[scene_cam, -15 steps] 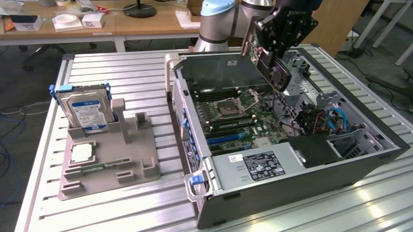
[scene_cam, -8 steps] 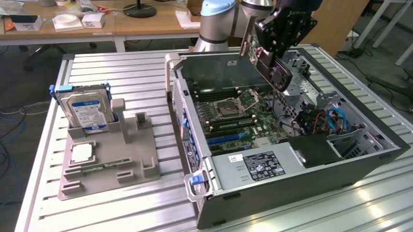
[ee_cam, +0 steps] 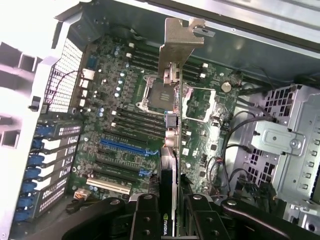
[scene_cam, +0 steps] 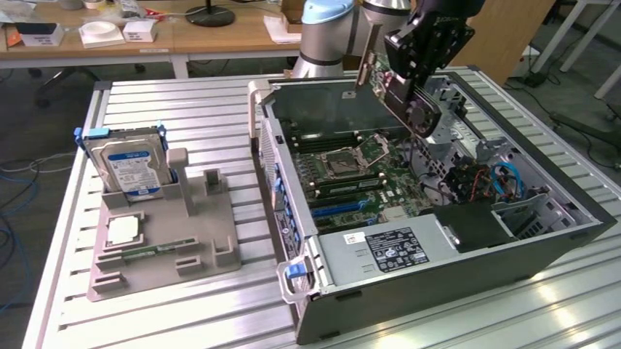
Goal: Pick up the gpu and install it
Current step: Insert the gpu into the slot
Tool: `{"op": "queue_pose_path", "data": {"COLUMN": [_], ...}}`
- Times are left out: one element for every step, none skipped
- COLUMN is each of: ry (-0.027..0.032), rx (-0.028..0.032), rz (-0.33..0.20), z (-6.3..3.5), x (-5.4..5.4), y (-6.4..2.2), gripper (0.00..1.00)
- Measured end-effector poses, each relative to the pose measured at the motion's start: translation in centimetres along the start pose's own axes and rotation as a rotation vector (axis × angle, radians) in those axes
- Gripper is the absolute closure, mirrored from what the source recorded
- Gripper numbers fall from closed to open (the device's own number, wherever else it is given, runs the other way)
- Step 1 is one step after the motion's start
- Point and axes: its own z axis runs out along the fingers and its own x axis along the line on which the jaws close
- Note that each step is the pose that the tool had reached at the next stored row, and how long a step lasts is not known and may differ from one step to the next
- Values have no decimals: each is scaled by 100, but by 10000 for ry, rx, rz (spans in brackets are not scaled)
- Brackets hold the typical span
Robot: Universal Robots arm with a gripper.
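Computer case [scene_cam: 437, 291]: lies open on the slatted table [scene_cam: 543, 320], its inside facing up.
Power supply [scene_cam: 379, 251]: sits in the nearest corner of the computer case.
Parts holder [scene_cam: 194, 247]: grey, beside the computer case on the exterior view's left. It carries a blue-labelled hard drive [scene_cam: 131, 163] standing upright and a narrow green memory stick [scene_cam: 155, 251] lying flat.
Motherboard [ee_cam: 125, 100]: covers the floor of the computer case. The CPU socket [ee_cam: 155, 95] is near its middle and a blue expansion slot [ee_cam: 127, 146] has nothing plugged into it.
Gpu [scene_cam: 408, 98]: in the air above the computer case, over the motherboard and apart from it. It is tilted in the exterior view and edge-on in the wrist view. Its silver end bracket [ee_cam: 181, 42] points towards the far wall of the computer case.
Gripper [ee_cam: 170, 210]: above the computer case, jaws partly closed and clamped on the gpu from both sides, carrying its whole weight.
Done so far: the pick-up, as I judge it, since the card is off the parts holder and held over the case.
Left to do: the install. The card's lower edge is in no slot, and the end bracket touches no wall of the computer case.
Robot arm base [scene_cam: 325, 33]: beyond the far end of the computer case.
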Motion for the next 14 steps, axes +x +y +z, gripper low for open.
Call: {"op": "queue_pose_path", "data": {"ry": [5,10,15,19,24,29,35,40,45,50,55,61,66,71], "rx": [-1,-2,-3,-6,-8,-11,-12,-15,-17,-20,-23,-24,-26,-27], "rz": [-67,-142,-218,-297,-378,-466,-552,-637,-728,-814,-899,-983,-1071,-1152], "z": [0,-1,-1,-1,-1,-1,-1,-1,-1,-1,0,-1,-1,-1], "x": [0,0,0,0,0,0,0,1,0,1,0,1,0,0], "y": [0,-1,-1,-1,-1,-1,-1,-1,-1,-1,-1,-1,-1,-1], "gripper": [74,74,74,74,74,74,74,74,74,74,74,74,74,74]}}
